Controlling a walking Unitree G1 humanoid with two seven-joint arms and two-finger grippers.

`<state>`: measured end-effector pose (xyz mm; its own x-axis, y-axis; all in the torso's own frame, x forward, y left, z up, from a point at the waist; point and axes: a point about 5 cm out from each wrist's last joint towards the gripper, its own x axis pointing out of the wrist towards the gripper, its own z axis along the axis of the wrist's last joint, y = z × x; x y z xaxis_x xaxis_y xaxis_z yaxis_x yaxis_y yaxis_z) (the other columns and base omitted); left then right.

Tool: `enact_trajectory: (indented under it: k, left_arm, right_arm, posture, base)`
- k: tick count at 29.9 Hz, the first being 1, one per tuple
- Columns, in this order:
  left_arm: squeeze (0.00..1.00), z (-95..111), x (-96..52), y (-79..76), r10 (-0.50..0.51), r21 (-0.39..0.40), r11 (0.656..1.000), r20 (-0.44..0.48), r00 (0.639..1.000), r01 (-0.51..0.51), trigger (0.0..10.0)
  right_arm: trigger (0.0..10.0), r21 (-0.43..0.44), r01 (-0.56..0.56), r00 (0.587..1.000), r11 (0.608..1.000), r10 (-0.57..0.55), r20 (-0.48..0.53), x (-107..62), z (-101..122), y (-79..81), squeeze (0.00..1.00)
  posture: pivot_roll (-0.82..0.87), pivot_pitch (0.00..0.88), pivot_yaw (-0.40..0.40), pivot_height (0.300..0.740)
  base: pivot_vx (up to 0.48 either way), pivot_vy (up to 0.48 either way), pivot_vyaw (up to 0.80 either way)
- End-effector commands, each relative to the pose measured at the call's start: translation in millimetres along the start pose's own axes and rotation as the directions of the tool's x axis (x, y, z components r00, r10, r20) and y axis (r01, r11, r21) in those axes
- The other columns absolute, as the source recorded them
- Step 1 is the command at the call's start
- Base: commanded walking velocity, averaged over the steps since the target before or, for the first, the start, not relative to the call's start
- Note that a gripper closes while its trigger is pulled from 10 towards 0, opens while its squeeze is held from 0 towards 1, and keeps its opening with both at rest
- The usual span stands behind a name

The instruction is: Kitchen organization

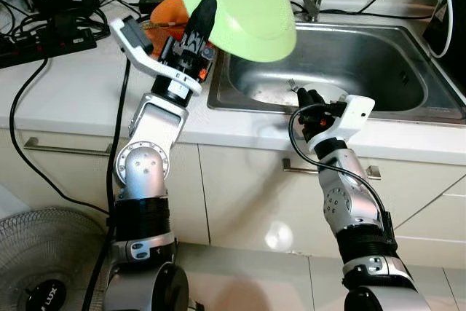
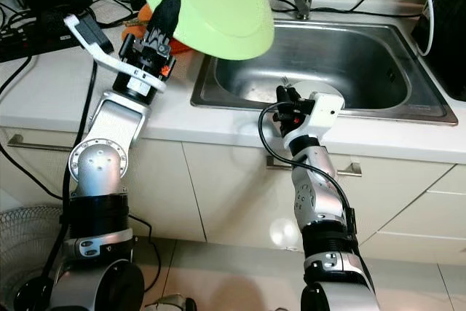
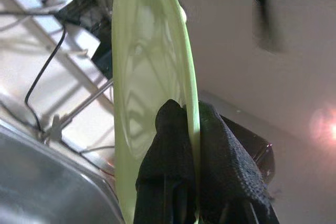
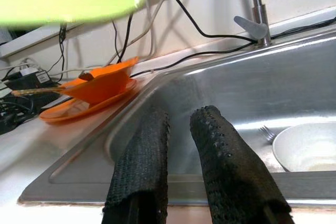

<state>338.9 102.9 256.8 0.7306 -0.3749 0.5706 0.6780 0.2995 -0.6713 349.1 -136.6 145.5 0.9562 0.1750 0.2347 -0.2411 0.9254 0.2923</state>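
Green plate: left gripper is pinching its rim above the sink. Right gripper is hovering slightly parted, empty, at the sink's front edge.

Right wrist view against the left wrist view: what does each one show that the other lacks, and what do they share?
Right wrist view alone: the right pincer, fingers slightly apart and empty, at the sink's front rim, a white bowl with a fork in the basin, and orange dishes on the counter.

Left wrist view alone: the left pincer clamped on the plate's rim, seen edge-on.

Both: the green plate, the steel sink, the faucet and the cables along the wall.
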Motion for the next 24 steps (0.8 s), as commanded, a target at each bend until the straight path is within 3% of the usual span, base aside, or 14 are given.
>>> enact_trajectory:
  k: [1, 2, 3, 9, 15, 24]
  left_arm:
    - [0.0, -4, -1.1, 0.0, -0.055, -0.132, 0.99, 0.025, 0.998, 0.058, 10.0]
    - [0.0, -4, -1.1, 0.0, -0.055, -0.132, 0.99, 0.025, 0.998, 0.058, 10.0]
    - [0.0, -3, -6.0, 8.3, -0.062, -0.236, 0.969, 0.044, 0.997, 0.07, 10.0]
    - [0.0, -6, -15.0, 30.1, 0.013, -0.329, 0.944, 0.079, 0.997, 0.014, 10.0]
    - [0.0, -8, -21.6, 40.7, 0.02, -0.385, 0.923, 0.082, 0.996, 0.013, 10.0]
    - [0.0, -13, -19.8, 40.8, -0.034, -0.41, 0.91, 0.058, 0.998, 0.055, 10.0]
  right_arm:
    - [10.0, -0.008, -0.021, 1.0, 1.0, 0.021, 0.018, 3.6, 4, 4.1, 0.0]
    - [10.0, -0.008, -0.021, 1.0, 1.0, 0.021, 0.018, 3.6, 4, 4.1, 0.0]
    - [10.0, -0.007, -0.023, 1.0, 1.0, 0.023, 0.02, 3.9, 5, 4.3, 0.0]
    - [10.0, -0.005, -0.026, 0.999, 1.0, 0.026, 0.024, 4.6, 5, 5.8, 0.0]
    - [10.0, 0.0, -0.029, 0.999, 1.0, 0.029, 0.03, 5.6, 7, 7.3, 0.0]
    - [10.0, 0.015, -0.042, 0.998, 0.999, 0.042, 0.037, 8.7, 8, 12.3, 0.0]
  posture:
    - [0.06, 0.0, 0.03, 0.74]
    - [0.06, 0.0, 0.03, 0.74]
    - [0.07, 0.0, 0.029, 0.74]
    - [0.06, 0.006, 0.03, 0.74]
    - [0.06, 0.016, 0.027, 0.74]
    - [0.06, 0.018, 0.031, 0.74]
  base:
    - [0.0, 0.0, 0.0]
    - [0.0, 0.0, 0.0]
    - [0.0, 0.0, 0.0]
    - [0.0, 0.0, 0.0]
    - [0.0, 0.0, 0.0]
    - [0.0, 0.0, 0.0]
